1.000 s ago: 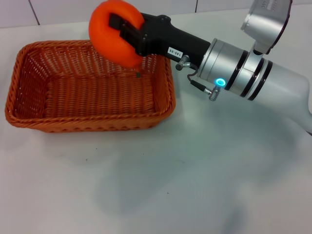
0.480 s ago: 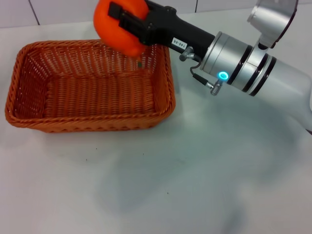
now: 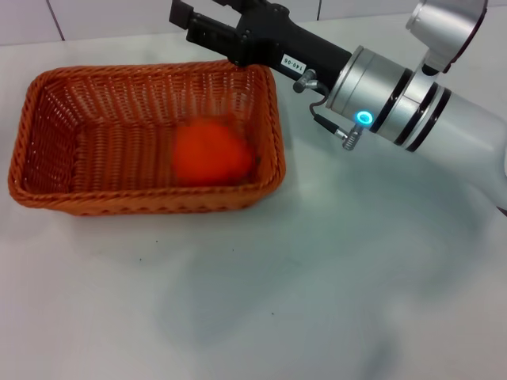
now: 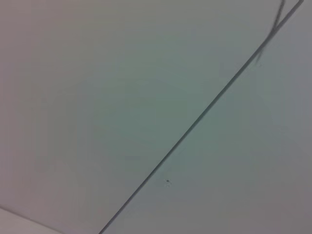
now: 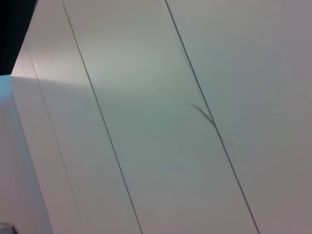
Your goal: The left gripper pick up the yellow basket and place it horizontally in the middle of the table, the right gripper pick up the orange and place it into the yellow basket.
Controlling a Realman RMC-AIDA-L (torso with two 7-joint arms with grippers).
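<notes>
The basket point(image 3: 47, 198), a large orange-brown wicker one, lies lengthwise on the white table point(image 3: 333, 285) at the left middle. The orange point(image 3: 210, 154) is inside it, near the right end and front wall, and looks blurred with motion. My right gripper point(image 3: 200, 14) hovers above the basket's far right corner with its black fingers spread and nothing between them. Its silver-white arm with the blue light point(image 3: 364, 119) reaches in from the right. The left gripper is out of view. Both wrist views show only pale tiled surface.
A white tiled wall point(image 3: 95, 20) runs along the table's far edge behind the basket. Bare tabletop lies in front of and to the right of the basket, partly under the right arm.
The right gripper opened and let go of the orange, which dropped from above the far rim into the basket. The gripper stayed high and shifted slightly back.
</notes>
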